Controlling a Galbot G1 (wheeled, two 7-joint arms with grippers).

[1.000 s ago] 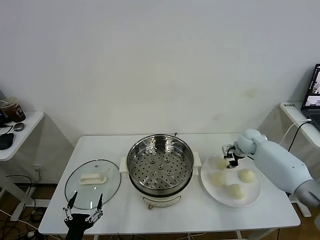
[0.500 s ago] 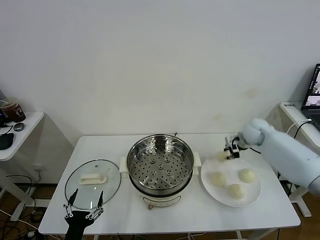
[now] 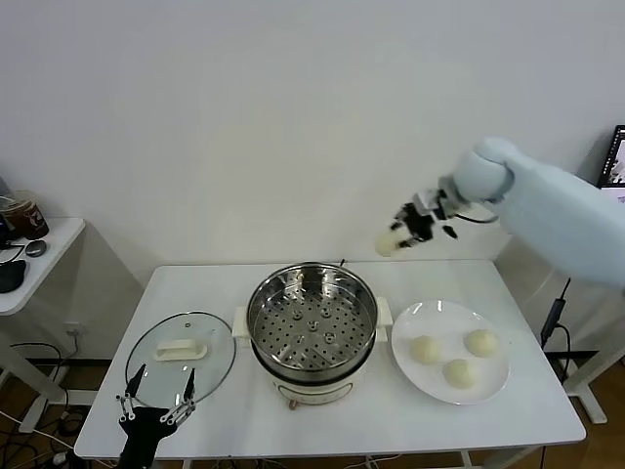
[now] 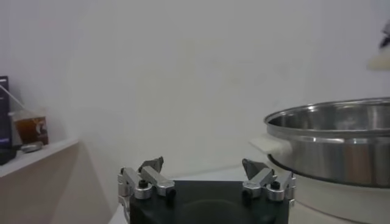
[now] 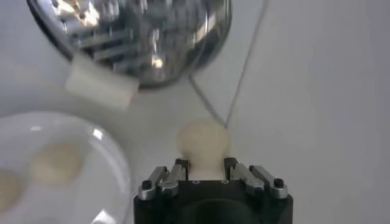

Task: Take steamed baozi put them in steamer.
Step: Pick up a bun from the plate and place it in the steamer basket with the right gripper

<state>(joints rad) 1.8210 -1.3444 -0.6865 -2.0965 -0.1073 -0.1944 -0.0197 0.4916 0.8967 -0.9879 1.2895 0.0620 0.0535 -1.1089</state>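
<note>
Aloft, right gripper (image 3: 408, 233) is carrying one baozi (image 3: 389, 242), jaws pinching its sides, beside steamer (image 3: 312, 318). Three are waiting on plate (image 3: 493, 387). Likely soft, light dough: gentle squeeze across the middle. Left gripper (image 3: 156, 403) is idling, jaws wide.

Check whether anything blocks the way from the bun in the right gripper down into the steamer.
Nothing visible does. The right gripper holds one baozi in the air, up and to the right of the steamer, whose top is open. Its glass lid lies on the table to the left.
</note>
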